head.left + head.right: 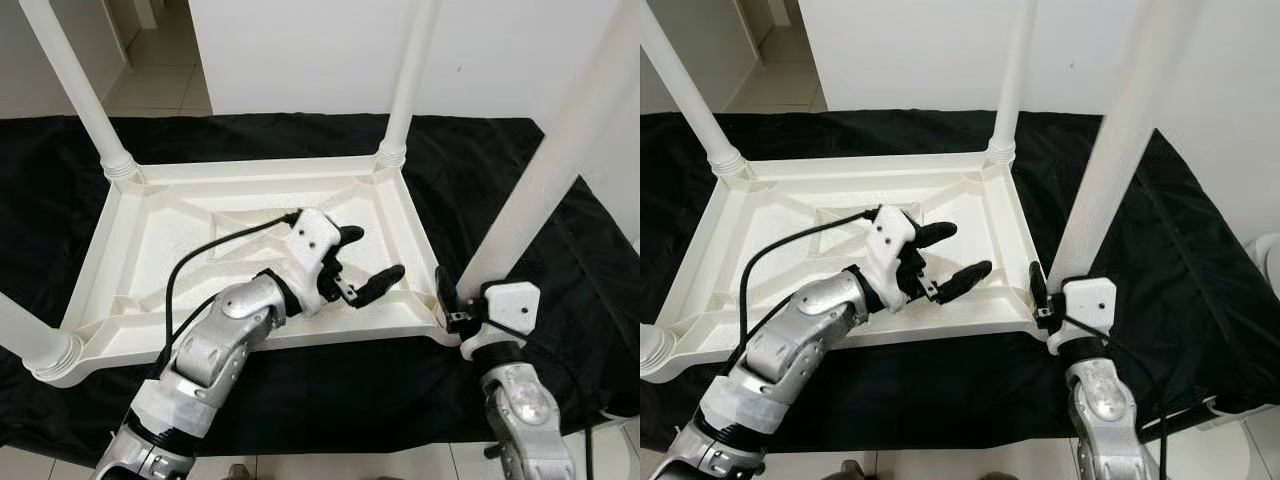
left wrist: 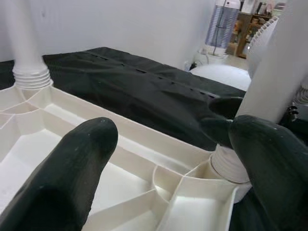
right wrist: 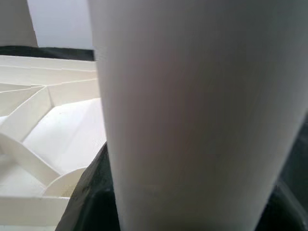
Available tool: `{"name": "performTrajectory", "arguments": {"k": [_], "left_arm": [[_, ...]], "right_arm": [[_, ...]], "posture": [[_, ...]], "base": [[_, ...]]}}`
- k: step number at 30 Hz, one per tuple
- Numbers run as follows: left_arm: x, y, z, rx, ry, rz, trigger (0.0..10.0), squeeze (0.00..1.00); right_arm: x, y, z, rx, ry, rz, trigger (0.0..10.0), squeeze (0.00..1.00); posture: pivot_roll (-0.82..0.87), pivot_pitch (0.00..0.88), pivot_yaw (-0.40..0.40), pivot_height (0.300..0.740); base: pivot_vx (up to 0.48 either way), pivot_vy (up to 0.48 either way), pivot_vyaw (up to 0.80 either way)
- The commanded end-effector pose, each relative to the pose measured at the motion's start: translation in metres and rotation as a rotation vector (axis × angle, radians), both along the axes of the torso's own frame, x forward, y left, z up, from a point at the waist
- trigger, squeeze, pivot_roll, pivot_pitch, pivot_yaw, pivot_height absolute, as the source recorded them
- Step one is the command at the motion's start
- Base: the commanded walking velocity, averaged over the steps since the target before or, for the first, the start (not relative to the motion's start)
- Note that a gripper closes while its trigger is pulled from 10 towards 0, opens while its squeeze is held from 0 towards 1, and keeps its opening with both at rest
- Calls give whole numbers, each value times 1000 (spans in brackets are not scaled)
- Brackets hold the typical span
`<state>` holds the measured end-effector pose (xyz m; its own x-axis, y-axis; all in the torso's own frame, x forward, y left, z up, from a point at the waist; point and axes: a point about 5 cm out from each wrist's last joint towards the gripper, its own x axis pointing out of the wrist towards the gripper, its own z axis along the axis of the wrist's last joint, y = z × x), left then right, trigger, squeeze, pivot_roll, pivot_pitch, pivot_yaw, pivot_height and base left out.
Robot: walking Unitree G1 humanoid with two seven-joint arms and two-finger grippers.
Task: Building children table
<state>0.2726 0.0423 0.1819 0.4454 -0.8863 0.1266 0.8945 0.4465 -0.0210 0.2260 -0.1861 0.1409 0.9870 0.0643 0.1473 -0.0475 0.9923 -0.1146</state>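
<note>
A white plastic children's table (image 1: 250, 175) lies upside down on a black cloth, its ribbed underside facing up. Legs stand at the far left (image 1: 75, 85), far right (image 1: 410, 80) and near left (image 1: 30, 345) corners. My right gripper (image 1: 458, 305) is shut on the base of the near right leg (image 1: 540, 180), where it meets the corner socket. In the right wrist view this leg (image 3: 192, 96) sits between the dark fingers. My left gripper (image 1: 370, 260) hovers open over the right half of the underside, holding nothing, and points toward that same corner (image 2: 226, 166).
The black cloth (image 1: 330, 390) covers the worktop under the table and reaches the white wall (image 1: 300, 50) behind. Tiled floor (image 1: 160, 70) shows at the back left. A white fan (image 2: 226, 21) and furniture stand beyond the cloth on the right.
</note>
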Motion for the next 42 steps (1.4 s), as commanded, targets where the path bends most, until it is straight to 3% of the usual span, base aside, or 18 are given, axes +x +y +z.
{"name": "performTrajectory", "arguments": {"k": [1, 5, 6, 7, 13, 18, 24, 25, 42], "left_arm": [[-5, -1, 7, -3, -33, -143, 10000, 1000], [-2, -3, 16, -10, -60, -145, 10000, 953], [-1, -4, 23, -29, -76, -149, 10000, 643], [0, -6, 28, -45, -89, -152, 10000, 0], [-4, -13, 42, -84, -85, -204, 10000, 0], [-10, -18, 68, -163, -88, -329, 10000, 0], [-11, -18, 79, -195, -97, -372, 10000, 0], [-12, -18, 84, -199, -109, -396, 10000, 0], [-11, -22, 98, -225, -122, -374, 10000, 0]], "right_arm": [[-1, -6, -2, 4, 36, -24, 10000, 0], [3, -6, 17, -15, 4, -7, 10000, 0], [6, -4, 25, -20, -10, 9, 10000, 0], [8, -2, 32, -18, -18, 34, 10000, 0], [12, 5, 49, -71, -26, 135, 10000, 0], [14, 9, 61, -163, 28, 258, 10000, 0], [15, 10, 60, -199, 81, 311, 10000, 0], [14, 12, 57, -238, 135, 367, 10000, 0], [8, 24, 50, -321, 272, 556, 10000, 0]], "posture": [[-38, 10, 42, 740], [-43, 11, 39, 740], [-42, 10, 38, 740], [-39, 9, 33, 740], [-36, 4, 27, 740], [-36, 0, 17, 740], [-36, 0, 18, 740], [-35, 0, 18, 740], [-33, 0, 25, 740]], "base": [[0, 0, 0], [0, 0, 0], [0, 0, 0], [0, 0, 0], [0, 0, 0], [0, 0, 0], [0, 0, 0], [0, 0, 0], [0, 0, 0]]}}
